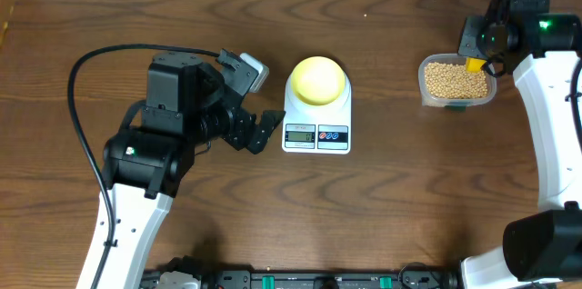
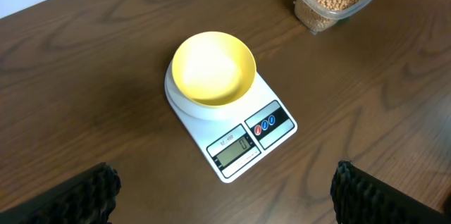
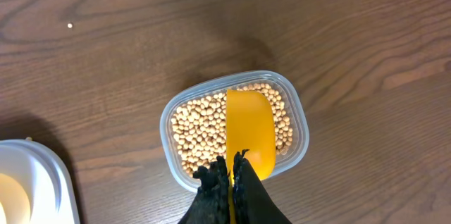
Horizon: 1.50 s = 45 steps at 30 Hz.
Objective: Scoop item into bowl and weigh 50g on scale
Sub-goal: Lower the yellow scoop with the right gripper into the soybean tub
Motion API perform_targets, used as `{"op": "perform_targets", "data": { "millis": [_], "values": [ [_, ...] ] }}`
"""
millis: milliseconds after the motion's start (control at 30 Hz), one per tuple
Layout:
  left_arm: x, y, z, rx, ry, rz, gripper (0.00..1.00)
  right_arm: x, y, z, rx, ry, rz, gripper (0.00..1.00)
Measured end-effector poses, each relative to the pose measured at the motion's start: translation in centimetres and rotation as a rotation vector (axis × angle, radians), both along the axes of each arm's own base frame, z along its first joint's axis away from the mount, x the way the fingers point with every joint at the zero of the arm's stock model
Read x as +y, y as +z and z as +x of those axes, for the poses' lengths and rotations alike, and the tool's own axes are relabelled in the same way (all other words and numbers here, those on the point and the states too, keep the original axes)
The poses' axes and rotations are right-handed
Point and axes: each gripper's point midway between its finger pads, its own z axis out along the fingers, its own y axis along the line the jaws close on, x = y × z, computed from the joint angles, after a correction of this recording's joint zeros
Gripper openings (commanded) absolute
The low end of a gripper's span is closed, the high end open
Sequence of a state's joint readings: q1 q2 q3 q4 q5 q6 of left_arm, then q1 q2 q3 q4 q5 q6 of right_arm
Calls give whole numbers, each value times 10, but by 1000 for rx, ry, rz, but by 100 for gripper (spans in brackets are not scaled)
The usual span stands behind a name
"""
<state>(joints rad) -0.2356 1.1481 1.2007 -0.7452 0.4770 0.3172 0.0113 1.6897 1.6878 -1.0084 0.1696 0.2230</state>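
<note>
Overhead view: only here do we get both arms at once, with the scale [image 1: 316, 116] mid-table, the left claw to its left and the tub [image 1: 457, 81] well off to its right.
Left wrist view: the closest angle that looks into the bowl [image 2: 213, 69]. It also catches the scale's screen and three round buttons (digits too small for us to read).
Right wrist view: the close-up on the beans [image 3: 197, 125] and the scoop [image 3: 250, 129], which overhead is just a yellow speck under the arm.
Materials: dark wood-grain table [image 1: 391, 198], white flat plastic scale, glossy pale yellow round bowl, clear rounded-rectangle tub, smooth orange-yellow scoop.
Containers: the tub holds a thick layer of small round tan beans. The bowl sits on the scale's round platform, its inside plain yellow.
Left claw [image 2: 227, 194]: spread wide, gripping nothing, its ribbed black fingers at the two bottom corners of its own view.
Right claw [image 3: 230, 175]: pinched tight on the scoop's handle, with the scoop head over the beans in the tub (we can't tell if it's touching them).
Beans location: nearly all that we see are in the tub, but a stray one lies on the table.
</note>
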Motion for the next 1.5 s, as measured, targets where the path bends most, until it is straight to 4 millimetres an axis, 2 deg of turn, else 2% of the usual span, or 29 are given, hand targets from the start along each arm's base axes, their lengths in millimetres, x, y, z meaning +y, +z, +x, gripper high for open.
{"op": "perform_targets", "data": {
  "millis": [167, 367, 700, 833, 1167, 1500],
  "values": [
    [0, 0, 0, 0, 0, 0, 98, -2, -6, 1, 15, -7, -12, 2],
    [0, 0, 0, 0, 0, 0, 98, -5, -33, 7, 84, -16, -29, 2],
    [0, 0, 0, 0, 0, 0, 97, -14, -54, 10, 139, -41, -78, 1],
    [0, 0, 0, 0, 0, 0, 97, -18, -69, 12, 177, -49, -98, 1],
    [0, 0, 0, 0, 0, 0, 98, -19, -85, 13, 218, -51, -107, 2],
    [0, 0, 0, 0, 0, 0, 97, -23, -86, 16, 210, -60, -107, 2]
  ]
}}
